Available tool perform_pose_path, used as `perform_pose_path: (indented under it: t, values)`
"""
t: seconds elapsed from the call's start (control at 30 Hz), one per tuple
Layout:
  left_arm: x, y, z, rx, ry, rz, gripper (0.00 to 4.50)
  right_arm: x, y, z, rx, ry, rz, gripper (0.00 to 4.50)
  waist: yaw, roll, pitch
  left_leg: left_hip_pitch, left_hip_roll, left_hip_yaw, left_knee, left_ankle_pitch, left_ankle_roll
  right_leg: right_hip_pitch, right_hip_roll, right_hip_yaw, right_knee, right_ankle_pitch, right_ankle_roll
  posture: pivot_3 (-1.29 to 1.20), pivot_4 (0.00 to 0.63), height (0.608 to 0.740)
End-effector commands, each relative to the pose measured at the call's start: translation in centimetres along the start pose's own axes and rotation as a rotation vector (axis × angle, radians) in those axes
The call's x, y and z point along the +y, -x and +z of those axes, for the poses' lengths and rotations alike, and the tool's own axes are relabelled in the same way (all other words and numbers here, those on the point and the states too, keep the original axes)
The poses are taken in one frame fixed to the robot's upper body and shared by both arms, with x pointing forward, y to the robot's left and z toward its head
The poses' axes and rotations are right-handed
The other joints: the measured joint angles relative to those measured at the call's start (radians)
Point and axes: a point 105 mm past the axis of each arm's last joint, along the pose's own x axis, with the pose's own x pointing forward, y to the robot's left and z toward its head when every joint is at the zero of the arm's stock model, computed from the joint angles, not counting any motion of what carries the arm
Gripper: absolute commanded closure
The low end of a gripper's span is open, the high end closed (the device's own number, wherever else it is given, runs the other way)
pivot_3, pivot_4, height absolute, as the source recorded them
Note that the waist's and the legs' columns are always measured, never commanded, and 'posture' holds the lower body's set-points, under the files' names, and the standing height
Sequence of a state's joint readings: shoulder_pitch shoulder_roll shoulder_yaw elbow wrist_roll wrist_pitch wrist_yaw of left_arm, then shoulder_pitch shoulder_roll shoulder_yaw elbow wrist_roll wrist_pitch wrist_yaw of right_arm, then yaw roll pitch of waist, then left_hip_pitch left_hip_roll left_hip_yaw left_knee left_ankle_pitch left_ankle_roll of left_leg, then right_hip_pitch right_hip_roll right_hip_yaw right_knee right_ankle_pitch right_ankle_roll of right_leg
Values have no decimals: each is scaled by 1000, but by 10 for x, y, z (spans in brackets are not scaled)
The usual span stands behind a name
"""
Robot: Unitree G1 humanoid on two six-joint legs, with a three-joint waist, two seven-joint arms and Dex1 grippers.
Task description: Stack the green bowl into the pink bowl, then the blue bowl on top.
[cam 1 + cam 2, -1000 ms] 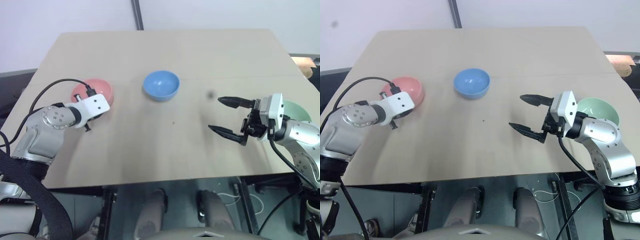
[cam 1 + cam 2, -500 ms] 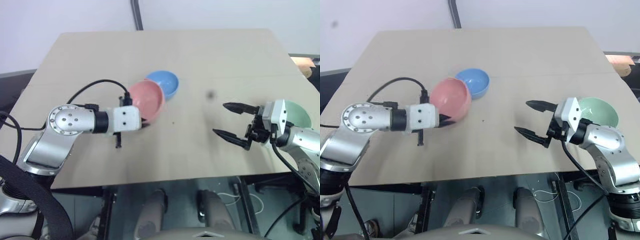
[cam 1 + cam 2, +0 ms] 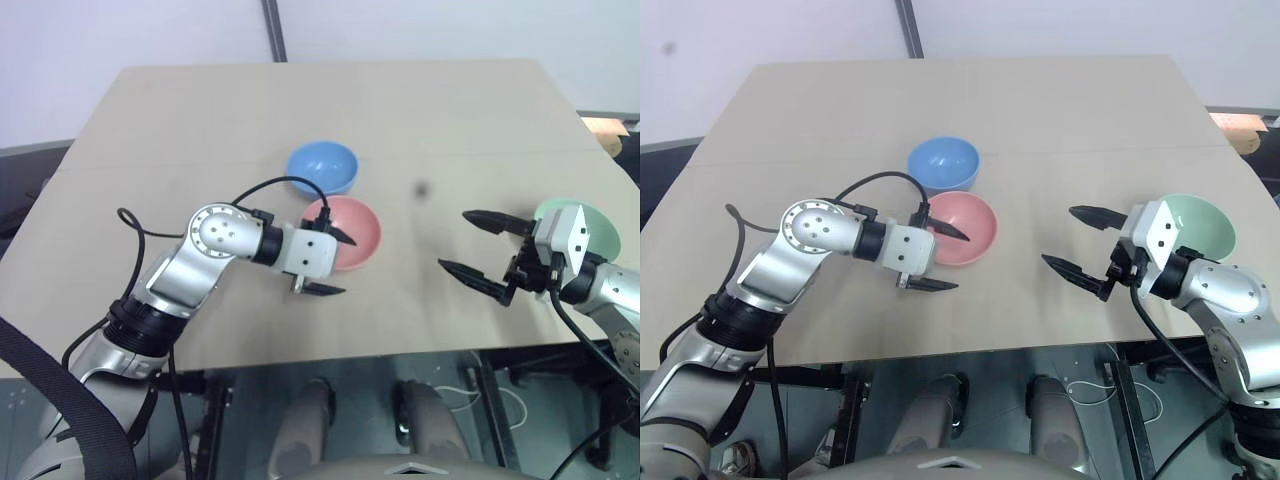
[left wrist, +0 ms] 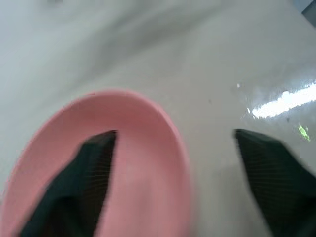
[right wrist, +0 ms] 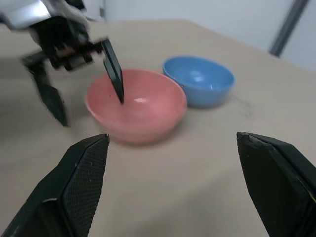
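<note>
Left pincer spread wide at the pink bowl, one finger over the bowl's inside near the rim, the other finger outside it over the tabletop; rim sits between the two, not pinched. Black cable looping off the left wrist. Pink bowl upright on the tabletop near the middle, mouth up. Blue bowl just behind it, very close, touching or not cannot tell, also upright. Right pincer spread wide too, holding nothing, fingers pointing toward the pink bowl, well apart from it, hovering near the tabletop's front right part. Green bowl at the right edge of the tabletop, behind the right wrist, partly hidden by it, well apart from the other two bowls. Small dark spot on the tabletop between the blue bowl and right pincer. No bowl stacked yet.
</note>
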State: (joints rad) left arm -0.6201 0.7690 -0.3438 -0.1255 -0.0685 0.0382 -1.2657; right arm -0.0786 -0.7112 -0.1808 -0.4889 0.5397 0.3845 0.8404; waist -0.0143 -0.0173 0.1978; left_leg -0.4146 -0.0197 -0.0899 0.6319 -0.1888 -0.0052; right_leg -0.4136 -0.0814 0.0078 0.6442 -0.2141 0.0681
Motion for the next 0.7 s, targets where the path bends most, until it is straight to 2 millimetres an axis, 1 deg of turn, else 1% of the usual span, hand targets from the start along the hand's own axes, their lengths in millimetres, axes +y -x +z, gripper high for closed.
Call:
perform_pose_path:
  t: [0.03, 0.07, 0.13, 0.17, 0.2, 0.27, 0.3, 0.33, 0.37, 0.43, 0.47, 0.5, 0.53, 0.63, 0.67, 0.7]
  values:
    - [15, 30, 19, -80, 50, 99, 27, -15, 11, 6, 41, 55, -109, 0, 0, 0, 0, 0, 0, 0, 0, 0, 0, 0, 0, 0, 0, 0, 0, 0, 150, 740]
    - [17, 40, 23, -111, 77, 132, 27, -22, 15, 2, 80, 61, -154, 0, 0, 0, 0, 0, 0, 0, 0, 0, 0, 0, 0, 0, 0, 0, 0, 0, 150, 740]
    - [18, 59, 24, -145, 174, 190, 27, -41, 27, -9, 181, 97, -281, 0, -2, 0, 0, 0, 0, 0, 0, 0, 0, 0, 0, 0, 0, 0, 0, 0, 150, 740]
    - [20, 69, 32, -260, 235, 230, 27, -50, 34, -16, 236, 96, -337, 0, -2, 0, 0, 0, 0, 0, 0, 0, 0, 0, 0, 0, 0, 0, 0, 0, 150, 740]
    - [23, 78, 37, -340, 244, 289, 27, -58, 40, -23, 294, 90, -382, 0, -1, 1, 0, 0, 0, 0, 0, 0, 0, 0, 0, 0, 0, 0, 0, 0, 150, 740]
    - [22, 92, 27, -307, 237, 405, 27, -73, 52, -39, 403, 61, -461, 0, 1, 0, 0, 0, 0, 0, 1, 0, 0, 0, 0, 0, 0, 0, 0, 0, 150, 740]
    - [19, 99, 26, -304, 225, 427, 27, -81, 58, -47, 453, 46, -499, 0, 1, 0, 0, 0, 0, 0, 1, 0, 0, 0, 0, 0, 0, 0, 0, 0, 150, 740]
    - [13, 105, 29, -353, 279, 401, 27, -86, 63, -53, 494, 38, -519, 0, 1, 0, 0, 1, 0, 1, 1, 0, 0, 0, 0, 1, 0, 0, 0, 0, 150, 740]
    - [9, 108, 32, -406, 324, 376, 27, -90, 66, -61, 540, 15, -533, 0, 0, 0, 0, 0, 0, 1, 1, 0, 0, 0, 0, 1, 0, 0, 0, 0, 150, 740]
    - [0, 107, 31, -430, 380, 321, 27, -95, 70, -70, 592, -28, -558, 0, 0, 0, 0, 0, 0, 1, 1, 0, 0, 0, 0, 1, 0, 0, 0, 0, 150, 740]
    - [0, 107, 30, -438, 381, 332, 27, -99, 71, -75, 606, -60, -575, 0, 0, 1, 0, 1, 0, 1, 1, 0, 0, 0, 0, 1, 0, 0, 0, 0, 150, 740]
    - [1, 109, 29, -486, 417, 365, 27, -100, 72, -80, 623, -86, -580, 0, 0, 1, 0, 1, 0, 1, 1, 0, 0, 0, 0, 1, 0, 0, 0, 0, 150, 740]
    - [-2, 111, 29, -511, 436, 356, 27, -102, 72, -85, 644, -101, -582, 0, 0, 1, 0, 1, 0, 1, 1, 0, 0, 0, 0, 1, 0, 0, 0, 0, 150, 740]
    - [-8, 115, 33, -569, 426, 321, 27, -105, 72, -92, 675, -121, -586, 0, 1, 1, 0, 0, 0, 1, 1, 0, 0, 0, 0, 1, 0, 0, 0, 0, 150, 740]
    - [-9, 116, 34, -584, 432, 305, 0, -106, 71, -93, 678, -125, -585, 537, 1, 0, 0, 0, 0, 1, 1, 0, 0, 0, 0, 1, 0, 0, -1, 0, 150, 740]
    - [-9, 117, 34, -599, 446, 292, 0, -107, 72, -94, 682, -128, -590, 801, 0, 1, 0, 0, 0, 1, 1, 0, 0, 0, 0, 1, 0, 0, -1, 0, 150, 740]
